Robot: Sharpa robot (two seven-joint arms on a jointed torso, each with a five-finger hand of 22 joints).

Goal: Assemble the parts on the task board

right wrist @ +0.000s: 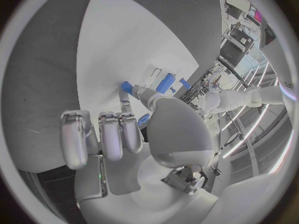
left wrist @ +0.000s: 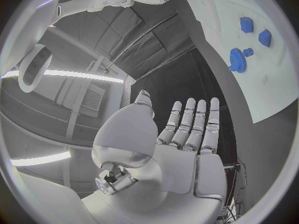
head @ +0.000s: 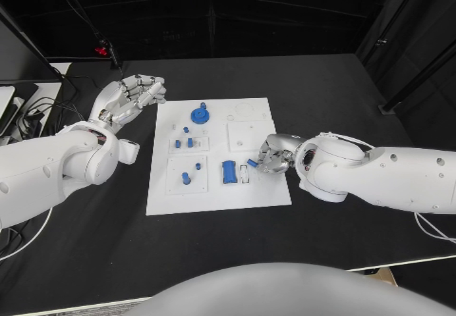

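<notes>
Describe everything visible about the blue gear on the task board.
The blue gear looks like matte plastic: a round toothed disc with a raised hub or peg at its centre. It sits at the far end of the white task board, on the half nearer the left hand, which hovers beside the board with fingers apart and does not touch it. A smaller blue piece sits just beyond it; whether they touch is unclear. The left wrist view shows its teeth clearly.
</notes>
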